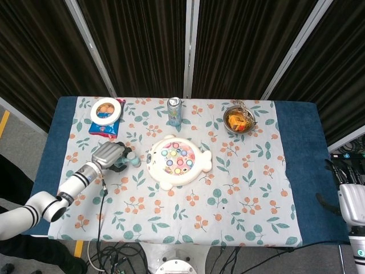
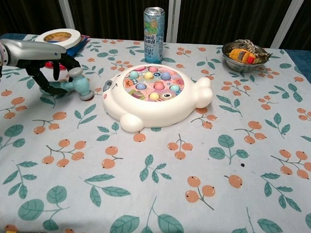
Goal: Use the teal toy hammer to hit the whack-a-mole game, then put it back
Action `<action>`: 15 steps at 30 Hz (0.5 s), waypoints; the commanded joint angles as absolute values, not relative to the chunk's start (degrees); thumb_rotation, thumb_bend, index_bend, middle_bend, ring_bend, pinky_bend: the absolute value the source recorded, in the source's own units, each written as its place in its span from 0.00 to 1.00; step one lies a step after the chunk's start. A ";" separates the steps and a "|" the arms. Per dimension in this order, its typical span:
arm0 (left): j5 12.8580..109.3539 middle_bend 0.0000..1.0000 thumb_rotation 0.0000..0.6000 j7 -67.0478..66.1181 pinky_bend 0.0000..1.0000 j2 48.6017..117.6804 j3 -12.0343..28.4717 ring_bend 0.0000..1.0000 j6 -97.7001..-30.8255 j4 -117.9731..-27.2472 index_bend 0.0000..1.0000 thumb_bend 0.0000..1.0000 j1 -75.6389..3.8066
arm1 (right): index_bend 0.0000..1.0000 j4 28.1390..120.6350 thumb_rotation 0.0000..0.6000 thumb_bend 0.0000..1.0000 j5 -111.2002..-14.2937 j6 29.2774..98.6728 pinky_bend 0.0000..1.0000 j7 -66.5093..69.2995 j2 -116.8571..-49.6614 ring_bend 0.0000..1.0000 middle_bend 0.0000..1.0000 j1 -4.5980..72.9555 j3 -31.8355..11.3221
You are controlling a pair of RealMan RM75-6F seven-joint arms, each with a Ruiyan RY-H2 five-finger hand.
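**Setting the hammer down beside the game**

Our left hand (image 2: 46,70) has its dark fingers curled around the handle of the teal toy hammer (image 2: 80,86), whose head sits low, at or just above the cloth, immediately left of the white whack-a-mole game (image 2: 154,96). We cannot tell whether the head touches the table. We judge this to be the put-back step: we should lower the hammer until it lies flat, spread the fingers only once it is settled, then lift the hand up and away to the left so nothing drags it along. The hammer head is close to the game's rim, so we want to avoid nudging the game as we let go.

Our right hand (image 1: 351,197) waits off the table edge, well to the right of the game; its fingers look loosely apart and hold nothing.

Behind the game stands a drinks can (image 2: 153,26). Far behind-left of it lie a roll of tape (image 2: 58,36) on a blue packet (image 1: 105,127), near our withdrawal path. A metal bowl (image 2: 243,50) of snacks sits behind-right, well apart.
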State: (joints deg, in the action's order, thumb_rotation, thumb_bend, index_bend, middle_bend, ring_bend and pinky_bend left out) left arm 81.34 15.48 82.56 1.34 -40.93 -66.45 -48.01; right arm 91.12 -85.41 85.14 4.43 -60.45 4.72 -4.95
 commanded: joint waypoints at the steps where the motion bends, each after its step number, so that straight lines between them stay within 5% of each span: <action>1: 81.23 0.43 1.00 15.49 0.40 82.60 1.24 0.23 -40.71 -66.43 0.39 0.33 -47.83 | 0.10 91.08 1.00 0.18 -85.42 85.21 0.11 4.45 -60.47 0.06 0.24 4.67 -4.94; 15: 80.81 0.43 1.00 15.79 0.40 82.77 1.89 0.23 -40.93 -66.22 0.39 0.32 -47.39 | 0.10 91.15 1.00 0.18 -85.72 85.80 0.11 4.42 -60.48 0.06 0.24 4.33 -4.83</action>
State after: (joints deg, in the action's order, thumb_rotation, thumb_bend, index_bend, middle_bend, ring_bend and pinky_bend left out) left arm 80.85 15.82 82.78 1.85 -41.02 -66.20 -47.35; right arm 91.15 -85.72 85.80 4.43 -60.49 4.33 -4.83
